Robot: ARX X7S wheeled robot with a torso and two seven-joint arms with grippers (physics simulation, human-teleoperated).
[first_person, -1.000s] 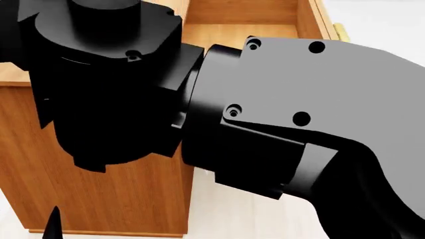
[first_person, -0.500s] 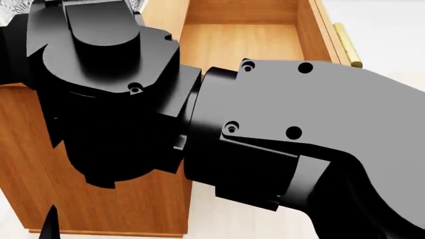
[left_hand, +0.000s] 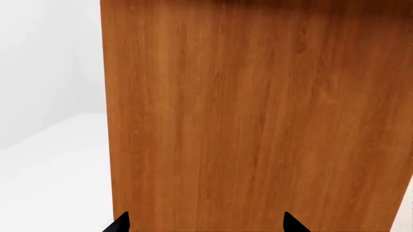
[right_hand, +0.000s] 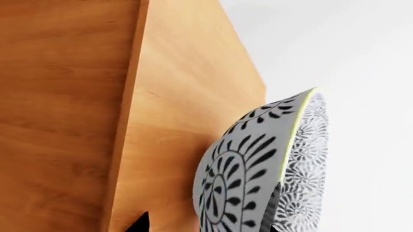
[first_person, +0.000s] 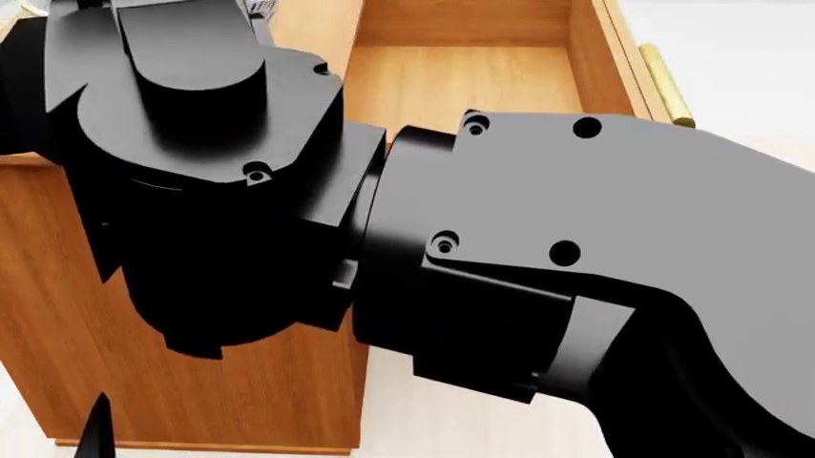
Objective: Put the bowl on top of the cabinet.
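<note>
Black right arm point(first_person: 510, 267) hiding cabinet point(first_person: 191, 382) top, bowl point(right_hand: 264, 169) cropped, both arms' fingers' spread untellable

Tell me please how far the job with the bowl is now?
Done: the bowl is up beside the cabinet, against its flat wooden face in the right wrist view. In hand: the right claw seems open around its rim, though only tips show. Left: drawing the right arm away. The left claw is open, facing wood.

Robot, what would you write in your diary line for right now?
bowl: at right gripper, over cabinet top | left gripper: open, facing cabinet side | drawer: open
</note>
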